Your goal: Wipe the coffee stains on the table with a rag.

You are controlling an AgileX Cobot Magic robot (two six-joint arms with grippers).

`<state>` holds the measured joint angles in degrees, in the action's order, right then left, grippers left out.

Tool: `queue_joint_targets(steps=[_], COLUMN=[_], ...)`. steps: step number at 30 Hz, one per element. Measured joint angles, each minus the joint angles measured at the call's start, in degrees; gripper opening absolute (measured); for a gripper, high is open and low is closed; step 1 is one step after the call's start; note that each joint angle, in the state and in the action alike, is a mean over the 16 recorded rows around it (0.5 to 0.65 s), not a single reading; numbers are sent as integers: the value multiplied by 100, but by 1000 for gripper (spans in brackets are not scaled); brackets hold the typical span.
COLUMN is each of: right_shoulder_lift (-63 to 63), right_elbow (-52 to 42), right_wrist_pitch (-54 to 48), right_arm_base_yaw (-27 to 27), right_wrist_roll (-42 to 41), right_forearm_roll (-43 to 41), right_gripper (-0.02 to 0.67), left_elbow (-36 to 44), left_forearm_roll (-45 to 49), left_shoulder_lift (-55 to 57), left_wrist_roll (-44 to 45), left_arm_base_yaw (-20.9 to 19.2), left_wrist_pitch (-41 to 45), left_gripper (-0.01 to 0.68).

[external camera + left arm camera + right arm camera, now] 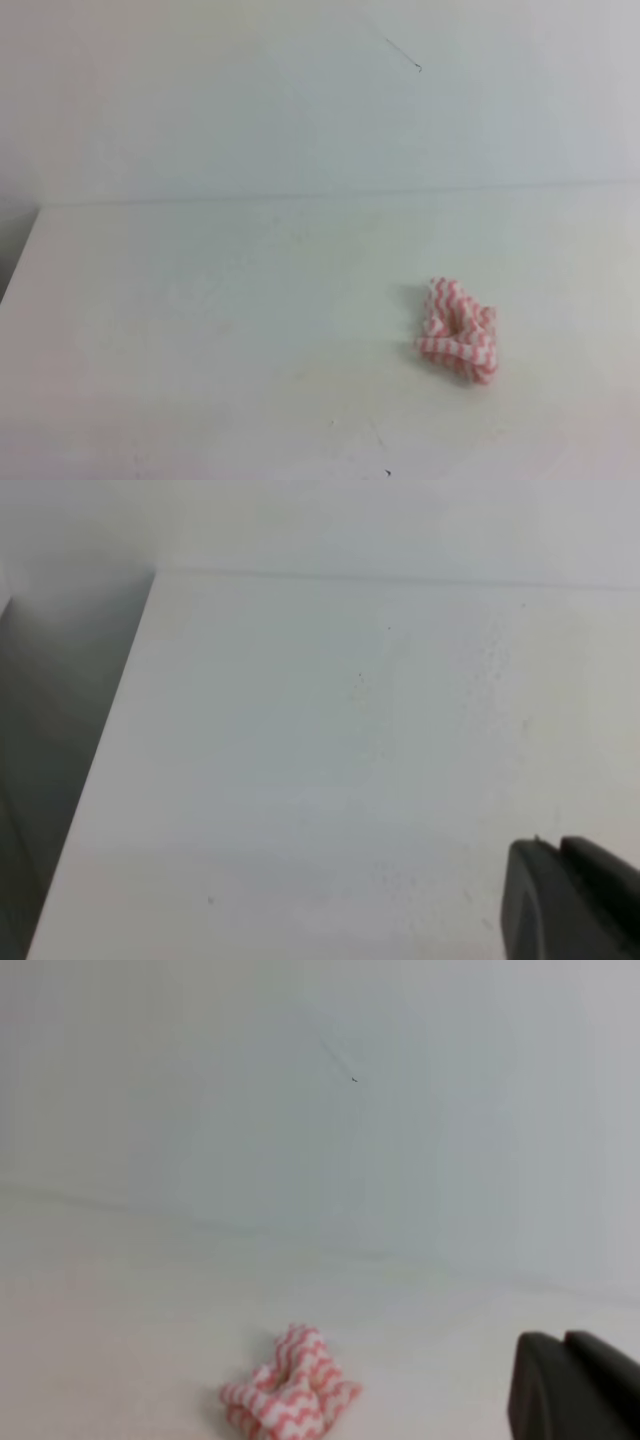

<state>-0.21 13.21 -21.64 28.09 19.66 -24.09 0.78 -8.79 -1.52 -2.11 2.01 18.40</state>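
A crumpled red-and-white striped rag [457, 332] lies on the white table [200, 330], right of centre; it also shows in the right wrist view [290, 1396], low and left of centre. No orange-brown coffee stain shows in any view. Neither arm shows in the exterior high view. My left gripper [558, 846] shows only as two dark fingers pressed together at the lower right, over bare table [300, 780]. My right gripper [563, 1340] looks the same, fingers together and empty, to the right of the rag and apart from it.
A plain white wall [300, 100] with a thin dark hairline mark [405, 55] rises behind the table. The table's left edge [95, 780] drops into a grey gap. A few tiny dark specks [387, 472] dot the front of the table.
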Motion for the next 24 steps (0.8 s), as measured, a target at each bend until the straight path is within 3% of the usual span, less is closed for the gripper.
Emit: queue_joint_targets(steps=[16, 24], right_shoulder_lift=[-9, -14], right_elbow=[-188, -597], right_wrist_pitch=[34, 30], right_arm_base_yaw=[-41, -705], right_wrist_roll=[9, 26], right_forearm_roll=[-4, 139], right_gripper=[0, 0], left_elbow=[-16, -31], left_forearm_roll=[-6, -5], left_shoulder_lift=[3, 8], left_wrist_roll=[3, -2], left_arm_base_yaw=[0, 0], left_wrist_pitch=[11, 11], left_gripper=[0, 0])
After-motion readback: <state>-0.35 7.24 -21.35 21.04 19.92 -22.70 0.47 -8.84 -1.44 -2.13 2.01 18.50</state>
